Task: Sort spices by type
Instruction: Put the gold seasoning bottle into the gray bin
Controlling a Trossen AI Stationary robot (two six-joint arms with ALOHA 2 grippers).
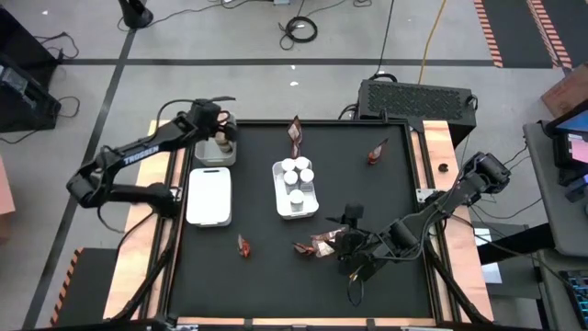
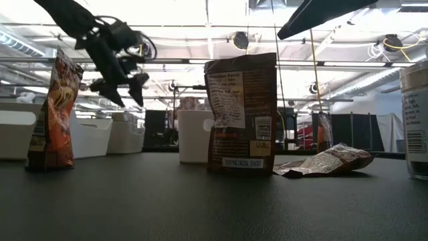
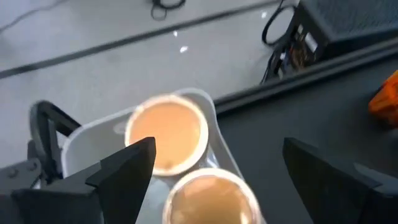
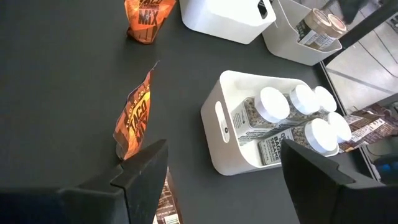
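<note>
The left gripper [image 1: 220, 130] hangs with its fingers spread wide and empty over the far-left tray [image 3: 208, 109], and two yellow-orange-topped tubs [image 3: 166, 134] sit in that tray directly beneath it, apart from the fingers; the release looks finished, so the sound move is probably a straight lift, keeping the fingers wide until they are above the tray wall, so neither tub gets tipped. The right gripper [image 1: 354, 248] sits low near the front of the table, jaws well apart with nothing between them, and just beside it, toward the table's middle, lie reddish-brown crinkly packets [image 1: 317, 245], which look like its next pick (they are floppy and flat, so a pinch at a raised edge should hold better than a grab at the middle). Ahead of that gripper the middle tray [image 4: 217, 127] holds white-capped jars [image 4: 273, 104]; an empty tray [image 1: 209, 196] lies beyond it. More packets stand scattered: one [image 1: 243, 245] off to its side, two [image 1: 295, 134] near the far edge. The middle tray's wall is the likeliest obstacle to a carry across.
</note>
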